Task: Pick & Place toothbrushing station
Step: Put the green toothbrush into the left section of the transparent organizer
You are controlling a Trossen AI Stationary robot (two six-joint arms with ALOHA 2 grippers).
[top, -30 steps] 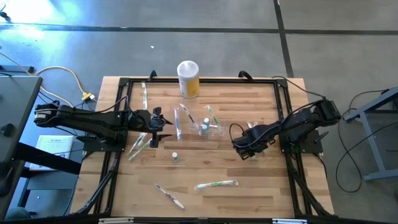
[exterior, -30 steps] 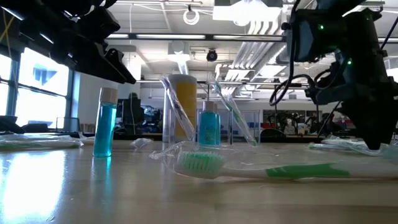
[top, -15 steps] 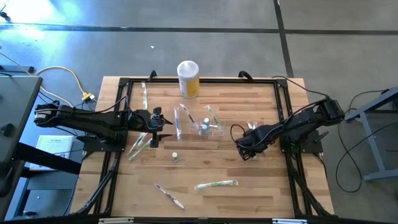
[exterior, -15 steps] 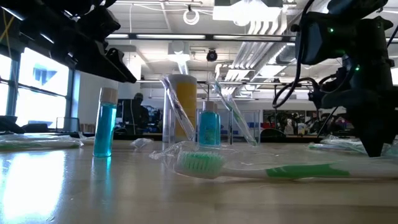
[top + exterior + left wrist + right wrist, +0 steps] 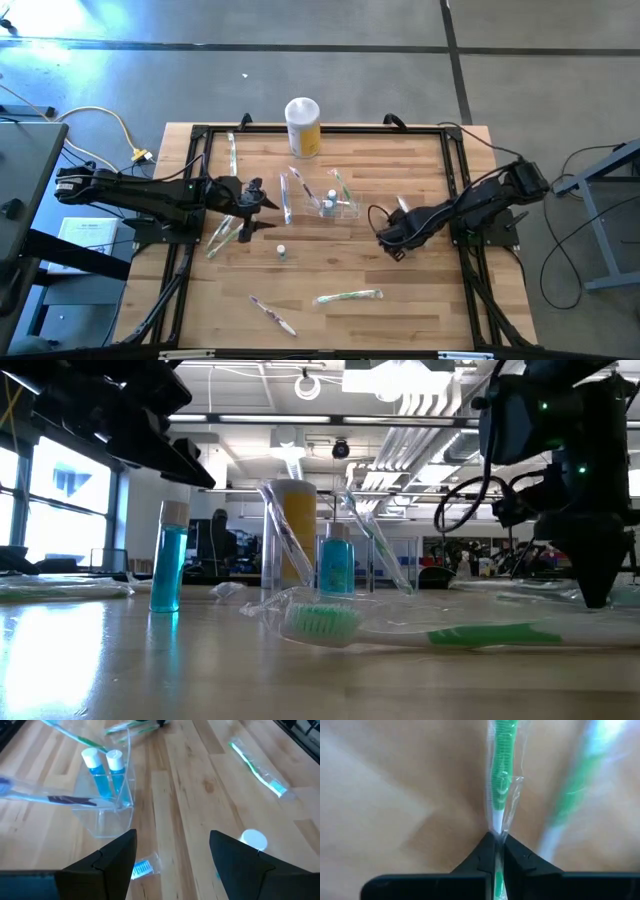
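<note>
High view: the clear holder (image 5: 334, 206) stands mid-table toward the far edge, the left gripper (image 5: 255, 205) beside it with jaws apart. Right wrist view: the right gripper (image 5: 495, 846) pinches a green toothbrush (image 5: 501, 765) by its slippery wrapper, which may slide out.

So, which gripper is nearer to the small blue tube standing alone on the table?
The left. The left gripper hovers just beyond the lone blue tube, toward the table's left; the right gripper, shut on a green toothbrush, is farther off on the right.
</note>
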